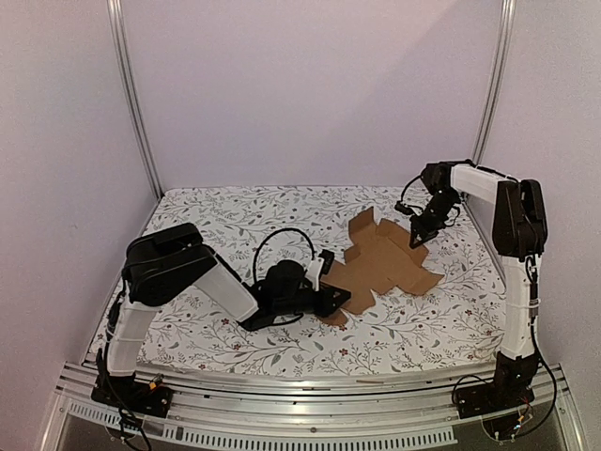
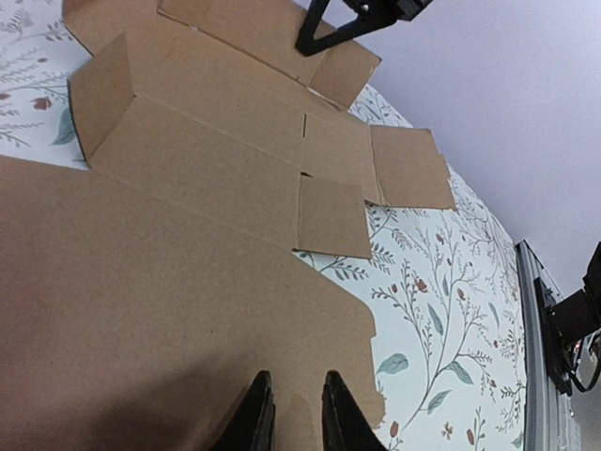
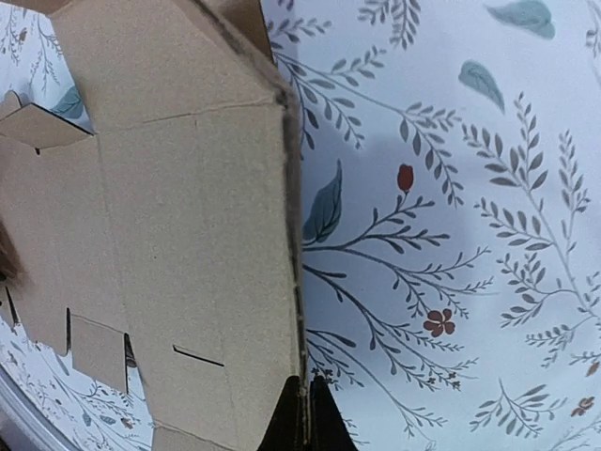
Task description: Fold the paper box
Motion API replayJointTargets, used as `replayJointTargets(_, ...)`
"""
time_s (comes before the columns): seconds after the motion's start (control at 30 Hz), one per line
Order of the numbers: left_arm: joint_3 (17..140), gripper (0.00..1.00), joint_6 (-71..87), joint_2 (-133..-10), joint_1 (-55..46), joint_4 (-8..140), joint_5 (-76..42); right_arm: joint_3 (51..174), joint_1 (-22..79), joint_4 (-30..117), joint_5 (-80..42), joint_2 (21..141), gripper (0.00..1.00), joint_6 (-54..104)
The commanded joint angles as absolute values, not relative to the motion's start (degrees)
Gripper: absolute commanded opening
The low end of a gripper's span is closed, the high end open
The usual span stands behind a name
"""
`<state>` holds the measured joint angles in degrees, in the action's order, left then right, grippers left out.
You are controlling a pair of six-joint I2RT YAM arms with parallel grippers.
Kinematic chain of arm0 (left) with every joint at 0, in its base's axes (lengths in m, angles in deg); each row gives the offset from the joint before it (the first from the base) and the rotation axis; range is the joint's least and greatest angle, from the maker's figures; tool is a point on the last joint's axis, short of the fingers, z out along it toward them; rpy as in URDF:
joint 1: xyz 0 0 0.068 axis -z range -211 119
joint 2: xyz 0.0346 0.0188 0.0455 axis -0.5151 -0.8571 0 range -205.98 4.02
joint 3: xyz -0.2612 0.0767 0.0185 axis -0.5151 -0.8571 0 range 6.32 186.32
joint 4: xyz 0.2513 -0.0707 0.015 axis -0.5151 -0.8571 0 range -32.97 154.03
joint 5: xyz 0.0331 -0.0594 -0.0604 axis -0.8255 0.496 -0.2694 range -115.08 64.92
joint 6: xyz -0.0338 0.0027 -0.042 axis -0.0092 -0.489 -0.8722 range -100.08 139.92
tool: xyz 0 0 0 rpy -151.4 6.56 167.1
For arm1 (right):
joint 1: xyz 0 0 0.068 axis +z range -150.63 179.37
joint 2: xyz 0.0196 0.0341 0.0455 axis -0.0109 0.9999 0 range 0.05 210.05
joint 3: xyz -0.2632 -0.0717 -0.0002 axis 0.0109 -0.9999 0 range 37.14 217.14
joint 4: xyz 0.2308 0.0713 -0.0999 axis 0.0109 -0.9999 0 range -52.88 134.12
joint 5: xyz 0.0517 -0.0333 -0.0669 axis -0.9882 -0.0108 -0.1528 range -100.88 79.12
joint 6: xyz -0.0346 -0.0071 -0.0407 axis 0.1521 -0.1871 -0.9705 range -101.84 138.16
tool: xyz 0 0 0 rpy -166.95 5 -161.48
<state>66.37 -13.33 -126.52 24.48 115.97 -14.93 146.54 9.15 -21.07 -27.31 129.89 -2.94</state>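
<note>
A: Status?
B: First fold not made; paper box (image 1: 385,258) lies flat on worktop (image 1: 235,216), right of centre; left tool (image 2: 293,423) slightly apart, pressing its near-left end; right tool (image 3: 302,418) together at its far-right edge.
A: Next?
B: Probably lift that edge about its crease.

The left arm (image 1: 169,268) is showing white shells and a bulky black elbow housing, with a thin black cable (image 1: 282,231) looping at twelve o'clock of its wrist. The right arm (image 1: 515,310) is wearing white links between black joints, with wires (image 1: 540,406) trailing at six o'clock by its black base (image 1: 488,395). The fingers (image 2: 252,418) are tapering, glossy black.
</note>
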Motion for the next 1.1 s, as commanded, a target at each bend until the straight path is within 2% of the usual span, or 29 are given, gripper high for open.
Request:
replayJointTargets(0.0, 59.99, 0.21, -12.97, -124.18, 24.72, 118.45, -14.32, 146.76, 14.62, -13.46, -12.57, 120.54, 0.0, -9.42)
replayJointTargets(0.2, 46.76, 0.29, -7.47, -107.13, 24.9, 119.13, -19.7, 145.03, 23.72, -4.34, 1.81, 115.3, 0.0, -21.93)
replayJointTargets(0.37, 38.65, 0.38, -2.33, -93.24, 24.69, 110.56, -29.29, 137.71, 31.99, 9.49, 9.76, 112.88, 0.0, -34.67)
replayJointTargets(0.5, 35.64, 0.45, -2.77, -86.85, 22.55, 103.16, -35.52, 131.0, 37.08, 21.22, 13.98, 113.15, 0.0, -41.98)
replayJointTargets(0.63, 31.94, 0.5, -5.85, -85.33, 19.08, 102.76, -37.93, 124.55, 40.8, 33.92, 17.16, 112.92, 0.0, -46.58)
replayJointTargets(0.83, 28.09, 0.53, -6.63, -86.39, 15.15, 108.25, -37.51, 113.06, 44.6, 45.01, 16.23, 108.08, 0.0, -48.09)
replayJointTargets(1.07, 34.25, 0.57, -2.82, -93.75, 12.7, 109.51, -32.44, 98.29, 47.78, 59.9, 18.99, 104.06, 0.0, -52.78)
